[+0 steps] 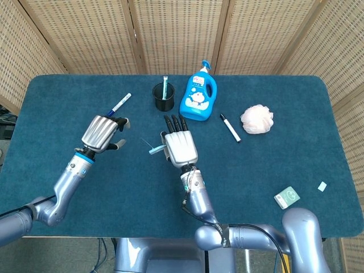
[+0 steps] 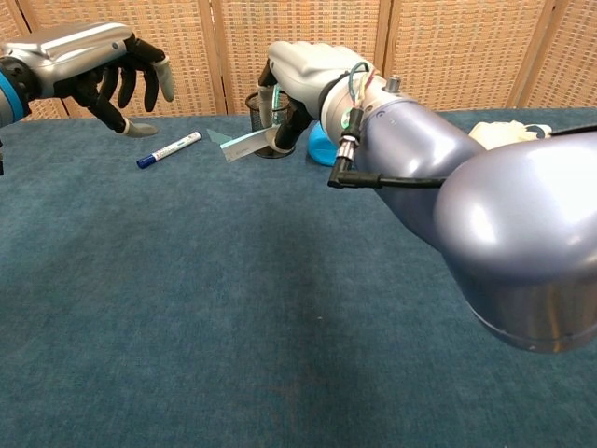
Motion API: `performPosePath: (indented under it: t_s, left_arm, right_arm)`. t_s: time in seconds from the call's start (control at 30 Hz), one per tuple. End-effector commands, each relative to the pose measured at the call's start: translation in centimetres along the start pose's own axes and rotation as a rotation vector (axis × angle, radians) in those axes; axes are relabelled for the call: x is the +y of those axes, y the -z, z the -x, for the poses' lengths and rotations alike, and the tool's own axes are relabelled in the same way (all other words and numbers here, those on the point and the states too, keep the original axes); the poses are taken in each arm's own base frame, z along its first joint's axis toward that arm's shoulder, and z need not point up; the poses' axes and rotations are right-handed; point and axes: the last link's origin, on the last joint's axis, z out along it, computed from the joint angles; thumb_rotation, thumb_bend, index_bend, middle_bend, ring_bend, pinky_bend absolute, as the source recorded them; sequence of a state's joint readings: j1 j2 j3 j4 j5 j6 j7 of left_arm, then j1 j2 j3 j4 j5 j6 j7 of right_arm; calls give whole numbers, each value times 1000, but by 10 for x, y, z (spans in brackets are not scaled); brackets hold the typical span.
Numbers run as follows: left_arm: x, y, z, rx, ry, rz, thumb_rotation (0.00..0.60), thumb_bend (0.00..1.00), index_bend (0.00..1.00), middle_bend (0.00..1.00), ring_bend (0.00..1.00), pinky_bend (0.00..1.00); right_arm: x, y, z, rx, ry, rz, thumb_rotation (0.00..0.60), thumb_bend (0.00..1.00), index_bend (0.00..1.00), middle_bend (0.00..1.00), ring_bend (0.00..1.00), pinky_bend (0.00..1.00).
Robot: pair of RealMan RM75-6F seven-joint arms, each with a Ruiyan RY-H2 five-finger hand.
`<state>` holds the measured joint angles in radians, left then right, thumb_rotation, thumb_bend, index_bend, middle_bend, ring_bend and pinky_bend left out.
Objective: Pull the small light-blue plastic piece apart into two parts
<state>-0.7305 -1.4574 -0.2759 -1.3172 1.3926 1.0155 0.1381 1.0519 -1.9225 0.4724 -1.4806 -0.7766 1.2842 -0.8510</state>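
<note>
My right hand (image 1: 180, 148) pinches the light-blue plastic piece (image 2: 244, 145) above the table (image 1: 296, 153); my left hand (image 1: 101, 132) hovers nearby, released, fingers apart. The blue bottle's (image 1: 198, 98) label is unreadable.

The table (image 1: 296, 114) is covered edge to edge in dark teal carpet-like cloth. Near its far edge a blue-capped marker (image 1: 119, 104) lies at a slant, with a black mesh cup (image 1: 163, 98) and a blue soap bottle (image 1: 198, 98) lying on its side just beside it further right. A black marker (image 1: 230, 127) lies right of the bottle, then a pale pink bath pouf (image 1: 256, 119). Toward the near right corner lie a small green card (image 1: 286, 197) and a small white piece (image 1: 322, 186).
</note>
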Motion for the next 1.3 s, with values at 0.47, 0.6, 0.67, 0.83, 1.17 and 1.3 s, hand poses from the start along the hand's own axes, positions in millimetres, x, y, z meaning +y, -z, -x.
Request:
performPosePath:
  t_s: [0.47,0.6,0.67,0.83,1.17,1.3]
  left_arm:
    - [22,-18,14,-41,-36,24,600,160,446,564,626,657]
    - [27,-18,15,-36,-19,34,600,194,449,553,626,658]
    - [30,-18,17,-36,-3,40,600,188,453,489,625,659]
    - [31,-20,19,-48,-50,38,600,27,397,448,627,682]
    - [37,-25,21,-45,-72,29,600,0,277,703,779,831]
    - [43,-25,21,-46,-68,47,600,0,277,739,802,858]
  right_arm:
    - [0,1,-1,-1,-3,2,600,569,683,89,0,0]
    - [0,1,-1,-1,1,2,600,569,686,89,0,0]
    - [2,1,-2,0,2,9,600,569,687,89,0,0]
    - [3,1,-2,-1,5,17,600,569,687,89,0,0]
    - [3,3,-4,-1,4,18,600,569,687,89,0,0]
    - [3,3,-5,0,2,19,600,593,687,89,0,0]
